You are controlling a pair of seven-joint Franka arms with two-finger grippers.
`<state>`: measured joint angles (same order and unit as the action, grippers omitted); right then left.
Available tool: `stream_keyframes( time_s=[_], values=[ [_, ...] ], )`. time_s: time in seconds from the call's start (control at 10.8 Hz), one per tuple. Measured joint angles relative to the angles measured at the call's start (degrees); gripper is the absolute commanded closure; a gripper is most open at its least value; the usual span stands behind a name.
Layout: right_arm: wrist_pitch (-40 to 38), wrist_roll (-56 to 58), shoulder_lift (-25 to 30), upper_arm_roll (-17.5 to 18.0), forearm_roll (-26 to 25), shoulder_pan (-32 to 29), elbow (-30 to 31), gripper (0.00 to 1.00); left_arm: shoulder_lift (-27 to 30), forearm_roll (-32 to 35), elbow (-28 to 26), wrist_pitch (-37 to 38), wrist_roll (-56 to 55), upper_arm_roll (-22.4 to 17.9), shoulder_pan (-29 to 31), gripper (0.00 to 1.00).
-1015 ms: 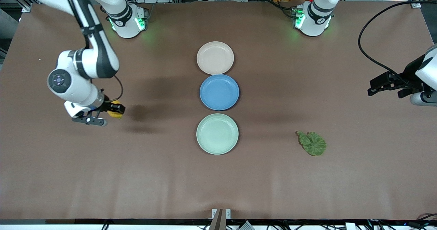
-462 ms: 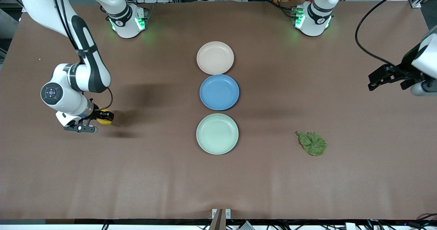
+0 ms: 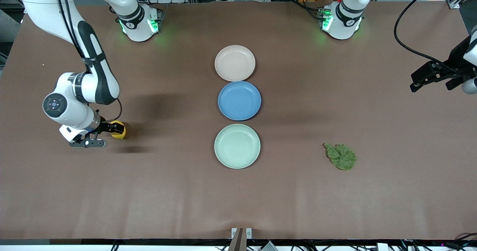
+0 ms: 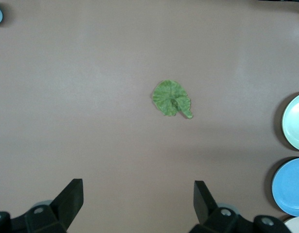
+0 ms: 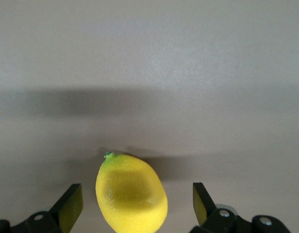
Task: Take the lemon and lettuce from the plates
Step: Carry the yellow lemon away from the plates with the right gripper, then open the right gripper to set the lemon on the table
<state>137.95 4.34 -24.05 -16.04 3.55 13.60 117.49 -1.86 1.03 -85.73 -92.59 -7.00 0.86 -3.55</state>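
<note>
No readable writing. Right gripper (image 3: 106, 134) low at right arm's end of table, fingers apart, lemon (image 3: 118, 129) lying loose between them on the table (image 3: 167, 199). Left gripper (image 3: 434, 80) raised at left arm's end, fingers apart, waiting. Lettuce (image 3: 340, 156) on table, beside mint plate (image 3: 237, 146); blue plate (image 3: 239, 100), beige plate (image 3: 234, 63) bare

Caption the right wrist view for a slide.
Open right gripper straddling the small oval yellow lemon on the brown table.

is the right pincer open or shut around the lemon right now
Open. In the right wrist view the right pincer's fingers stand wide apart, and the lemon lies between them with gaps on both sides, on the table.
</note>
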Motion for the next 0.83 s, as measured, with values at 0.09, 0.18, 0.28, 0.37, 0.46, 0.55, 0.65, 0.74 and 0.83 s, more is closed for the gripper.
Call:
stream_keyframes(
  time_s=[0.09,0.18,0.28,0.37,0.46,0.55,0.65,0.74,0.83],
  values=[
    [-3.78,0.49,0.3,-0.01,0.0,-0.2,-2.04,0.0,0.0,0.0,-0.01,0.0,0.0,0.17,0.06,0.0],
    [-8.32,0.7,0.97,0.0,0.0,-0.29,-4.47,0.0,0.0,0.0,-0.01,0.0,0.0,0.24,0.1,0.0],
    [-11.36,0.83,2.22,0.08,0.0,-0.39,-6.54,0.0,0.0,0.0,-0.01,0.0,-0.01,0.26,0.14,0.0],
    [-12.57,0.87,3.71,0.67,-0.01,-1.02,-7.43,0.0,0.0,0.0,-0.01,0.0,-0.02,0.26,0.2,0.0],
    [-13.12,0.9,5.4,2.34,-0.01,-2.7,-7.6,0.0,0.0,0.0,-0.01,0.0,-0.02,0.26,0.29,0.0],
    [-14.55,0.96,7.14,4.61,-0.02,-4.88,-7.57,0.0,0.0,0.0,-0.03,0.01,-0.02,0.26,0.38,0.0],
    [-17.06,0.97,9.01,7.32,-0.03,-7.22,-7.52,0.0,0.0,0.0,-0.04,0.01,-0.02,0.26,0.43,0.0],
    [-20.09,0.97,11.53,10.5,-0.13,-9.81,-7.26,0.0,0.01,0.0,-0.02,0.01,-0.02,0.26,0.45,0.0],
    [-22.28,0.96,14.51,13.22,-0.77,-11.99,-6.49,0.0,0.05,0.0,-0.01,0.01,-0.02,0.26,0.46,0.0]
  ],
)
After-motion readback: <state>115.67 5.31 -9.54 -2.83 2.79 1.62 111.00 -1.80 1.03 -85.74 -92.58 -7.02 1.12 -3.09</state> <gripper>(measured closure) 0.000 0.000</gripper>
